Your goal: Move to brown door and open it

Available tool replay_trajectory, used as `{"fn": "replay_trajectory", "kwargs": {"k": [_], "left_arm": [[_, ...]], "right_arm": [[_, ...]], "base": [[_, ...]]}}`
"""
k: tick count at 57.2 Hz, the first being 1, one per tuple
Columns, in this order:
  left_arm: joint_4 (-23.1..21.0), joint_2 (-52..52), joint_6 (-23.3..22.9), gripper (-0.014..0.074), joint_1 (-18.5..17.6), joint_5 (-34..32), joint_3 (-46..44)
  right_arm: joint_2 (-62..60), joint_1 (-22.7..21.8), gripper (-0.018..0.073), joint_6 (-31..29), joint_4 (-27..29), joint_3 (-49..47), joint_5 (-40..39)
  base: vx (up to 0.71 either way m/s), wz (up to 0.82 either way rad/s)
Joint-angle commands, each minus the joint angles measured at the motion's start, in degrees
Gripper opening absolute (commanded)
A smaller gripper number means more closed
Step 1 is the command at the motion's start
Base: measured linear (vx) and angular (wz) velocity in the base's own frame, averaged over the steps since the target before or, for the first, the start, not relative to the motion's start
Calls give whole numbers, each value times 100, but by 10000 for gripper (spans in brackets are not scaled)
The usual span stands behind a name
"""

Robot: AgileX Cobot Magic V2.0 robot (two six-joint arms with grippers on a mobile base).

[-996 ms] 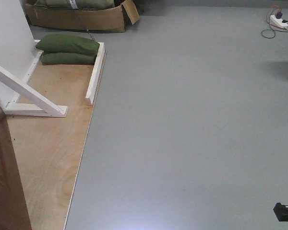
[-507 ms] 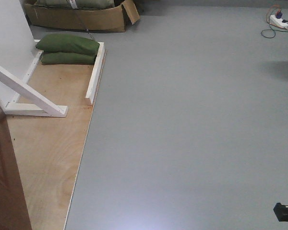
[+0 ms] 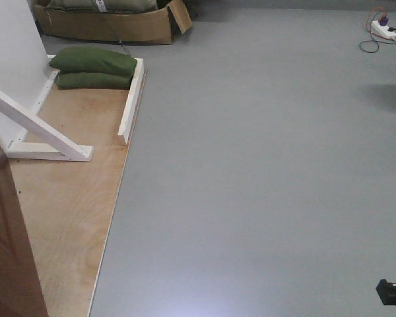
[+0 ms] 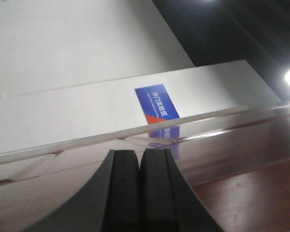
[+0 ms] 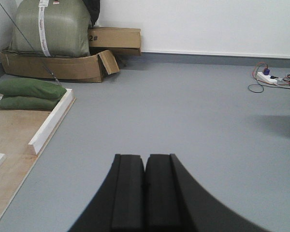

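The grey floor (image 3: 251, 165) takes most of the front view; it is smooth, matt and a little reflective near the lower edge. To its left lies a plywood platform (image 3: 72, 198), flat, with visible grain, which I judge is the base of a free-standing door mock-up.

The brown door (image 3: 6, 251) shows only as a reddish-brown slab at the bottom left corner of the front view, standing on that platform, close to the robot's left side. In the left wrist view its glossy surface (image 4: 251, 183) fills the lower right and mirrors the light. The handle is not visible in any view.

A white panel (image 3: 6, 53) rises behind, held by a slanted white brace (image 3: 33, 125) of painted wood, probably to keep the structure upright. A long cardboard box (image 3: 105, 26), creased and open, stands far back. Two green sandbags (image 3: 96, 61), soft and pillow-shaped, lie stacked in the platform corner (as weights against tipping, I suppose).

The left gripper (image 4: 141, 159) has its black pads pressed together with nothing between them, and points up along the door. The right gripper (image 5: 145, 162) is likewise clenched and empty, aimed over the floor. I judge that both are kept so while the base stands still.

A blue label (image 4: 157, 104) sits on the white frame. A power strip (image 3: 386, 28) lies far right.
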Motion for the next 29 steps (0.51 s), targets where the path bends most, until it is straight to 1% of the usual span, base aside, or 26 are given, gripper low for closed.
{"fn": "replay_trajectory", "kwargs": {"k": [1,6,13,18,22,29], "left_arm": [[292,-134,-12,-3,-38,829,-204],[292,-235,-12,-3,-38,911,-204],[314,-365,-12,-3,-38,675,-204],[498,-470,28,-3,-38,511,-204],[793,-502,223,-3,-38,420,-204],[1194,-501,885,-3,-38,269,-204]], "right_arm": [[-80,-16,0,-32,-38,28,-457],[-80,-16,0,-32,-38,28,-457],[-80,-16,0,-32,-38,28,-457],[-80,-16,0,-32,-38,28,-457],[-80,-16,0,-32,-38,28,-457],[-80,-16,0,-32,-38,28,-457]], "base": [[0,0],[0,0],[0,0],[0,0],[0,0],[0,0]]}}
